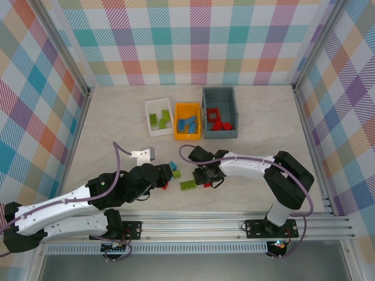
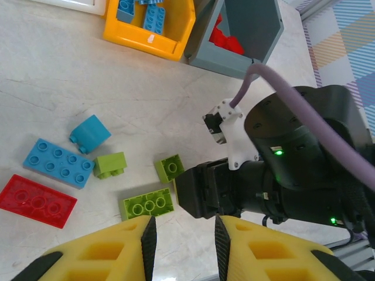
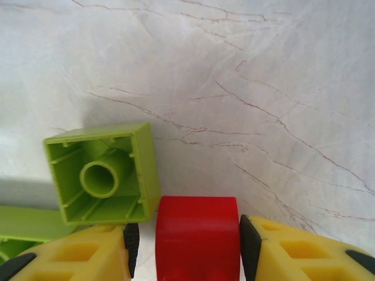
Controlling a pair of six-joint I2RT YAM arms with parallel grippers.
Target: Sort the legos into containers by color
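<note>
**A:** Right gripper (image 3: 186,249), state?

**B:** Open around a red brick (image 3: 198,231). On its wrist camera only the right black pad is against the brick; the left one stands a little clear of it. An upturned green brick (image 3: 102,172) lies just beside it on the table (image 3: 263,88). Their corners are close, but I cannot tell whether they touch.

**A:** Left gripper (image 2: 182,240)?

**B:** Fingers apart with a narrow gap. Nothing is between them and loose bricks are on the table below. It touches no brick.

**A:** What does the left wrist view add?

**B:** The loose pile. A red plate (image 2: 36,200), a blue plate (image 2: 58,162), a cyan brick (image 2: 89,133) and a long green brick (image 2: 148,204) all lie flat on the table. The right arm (image 2: 304,152) sits just past them. Far off are a corner of the orange bin (image 2: 176,36) with blue bricks inside, and the grey bin (image 2: 258,26) with red ones.

**A:** And the top view?

**B:** It shows the whole layout. The white bin (image 1: 149,120) holds green bricks and stands in a row with the orange and grey bins at the far side. Both grippers are at the near side, facing each other across the loose bricks and well apart from the bins.
</note>
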